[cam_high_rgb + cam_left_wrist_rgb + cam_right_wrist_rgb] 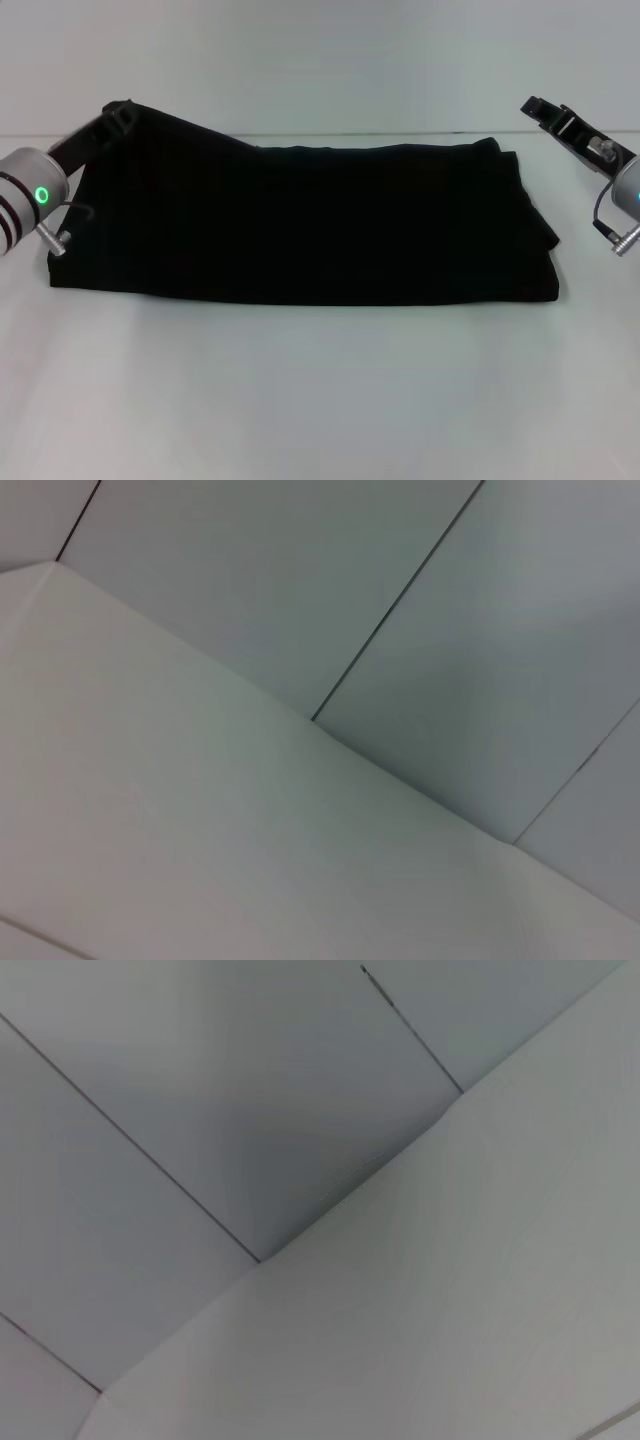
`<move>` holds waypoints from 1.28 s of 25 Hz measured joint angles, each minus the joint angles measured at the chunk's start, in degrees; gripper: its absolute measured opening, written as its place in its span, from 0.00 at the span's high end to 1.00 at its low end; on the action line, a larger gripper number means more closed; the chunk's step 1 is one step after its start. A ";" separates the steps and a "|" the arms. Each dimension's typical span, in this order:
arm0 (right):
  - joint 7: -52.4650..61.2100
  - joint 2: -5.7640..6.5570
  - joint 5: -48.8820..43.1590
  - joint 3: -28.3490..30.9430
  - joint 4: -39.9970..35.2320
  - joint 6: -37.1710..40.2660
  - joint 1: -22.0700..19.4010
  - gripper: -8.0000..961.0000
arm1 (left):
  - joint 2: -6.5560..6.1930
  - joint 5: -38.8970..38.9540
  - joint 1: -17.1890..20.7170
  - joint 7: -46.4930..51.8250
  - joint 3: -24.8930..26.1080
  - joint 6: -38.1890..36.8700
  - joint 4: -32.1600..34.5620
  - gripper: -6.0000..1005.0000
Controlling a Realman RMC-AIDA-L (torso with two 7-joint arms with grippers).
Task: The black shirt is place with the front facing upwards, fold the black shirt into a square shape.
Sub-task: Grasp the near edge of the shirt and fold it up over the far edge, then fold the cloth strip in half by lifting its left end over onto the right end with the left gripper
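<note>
Black cloth fills the middle of the white table (300, 400): the black shirt (300, 225) lies as a wide folded band, its long axis running from the robot's left to its right, and no print shows on the upper face. On the robot's left the far corner of the cloth is lifted into a peak, and the left gripper (118, 112) sits right at that peak, seemingly pinching the raised corner, though whether its fingers are pressed together on the cloth cannot be told with the dark claw against dark fabric. The right gripper (540, 106) hangs above and just beyond the shirt's far right corner, apart from the cloth and holding nothing; whether it is spread or pressed together is also unclear from this angle. Both wrist views show only pale panels and the table edge. Judging by the band's length, a square calls for carrying one short end across toward the other, and the left arm is nearer to doing that. No containers are on the table
</note>
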State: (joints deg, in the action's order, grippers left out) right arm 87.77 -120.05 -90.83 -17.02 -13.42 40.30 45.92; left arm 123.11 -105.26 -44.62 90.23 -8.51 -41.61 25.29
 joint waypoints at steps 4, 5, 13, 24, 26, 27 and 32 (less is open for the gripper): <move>-0.08 0.00 0.64 0.00 0.70 0.09 0.02 0.62 | -0.24 0.48 -0.03 -2.16 -0.02 0.79 -1.46 0.75; -0.10 0.00 0.65 0.01 0.85 0.34 -0.02 0.59 | -0.30 0.49 -0.03 -2.49 -0.03 1.34 -1.67 0.71; -0.15 0.01 0.70 0.01 1.40 2.44 -1.17 0.27 | -0.50 0.63 0.08 -3.67 0.08 7.38 -1.52 0.48; -5.83 0.47 0.02 -9.14 0.43 14.52 -4.55 0.13 | -2.65 3.15 5.96 4.40 -4.06 -8.15 -1.31 0.28; -7.98 0.55 0.02 -14.88 -1.30 18.73 -5.95 0.13 | -3.27 3.06 8.71 8.56 -4.49 -14.24 -0.90 0.28; -9.13 0.55 0.02 -17.40 -2.18 20.63 -6.65 0.13 | -3.41 3.00 10.00 10.64 -4.49 -16.73 -0.19 0.28; -16.89 0.54 0.01 -27.08 -4.31 28.51 -10.04 0.13 | -3.16 0.78 17.61 26.45 -4.51 -26.65 5.75 0.28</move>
State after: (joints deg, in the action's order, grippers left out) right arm 70.88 -119.51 -90.82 -44.09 -17.73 68.81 35.88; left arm 119.94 -104.48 -27.01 116.68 -13.02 -68.26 31.03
